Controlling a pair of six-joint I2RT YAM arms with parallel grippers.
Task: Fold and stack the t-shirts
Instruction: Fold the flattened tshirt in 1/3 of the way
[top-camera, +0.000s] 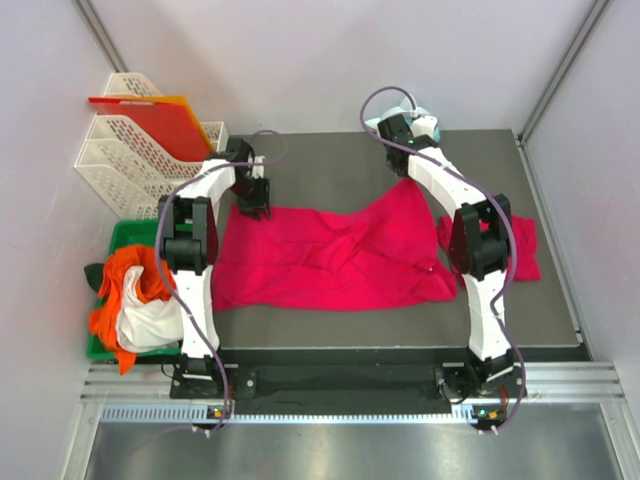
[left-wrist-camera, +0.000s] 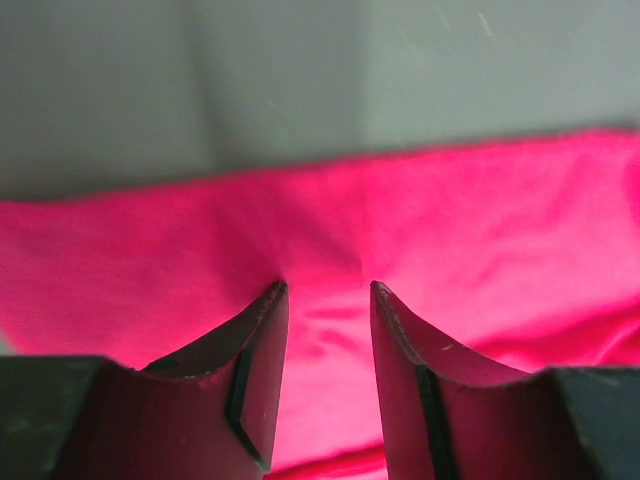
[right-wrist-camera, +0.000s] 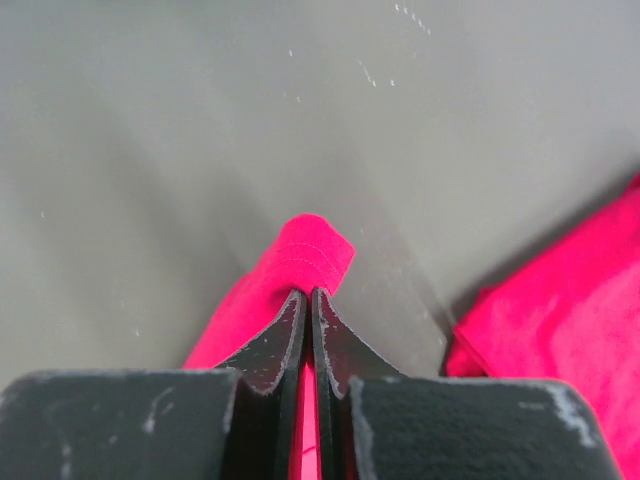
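My right end effector (right-wrist-camera: 308, 293) is clamping shut on a corner of the spread t-shirt (top-camera: 330, 255). A stitched hem fold is poking out just past my fingertips, and the cloth is trailing back beneath my wrist. My left end effector (left-wrist-camera: 325, 290) is standing open, its two fingers (left-wrist-camera: 255, 340) parted over the same shirt's far edge. Crimson cloth is lying between and beyond the tips, and bare grey tabletop (left-wrist-camera: 300, 90) is showing further ahead. Creases are gathering toward the gap, so the tips may be pressing into the fabric, though I cannot be sure of contact from so close.

The overhead camera is showing what my wrist cameras are missing. The shirt is lying rumpled across the tabletop between my two end effectors, tapering up to the right one. A second t-shirt (top-camera: 527, 248) is lying outboard of my right arm, partly hidden behind it. My right wrist camera is also catching a crimson patch off to the right of my fingers, and I cannot tell which shirt it belongs to.
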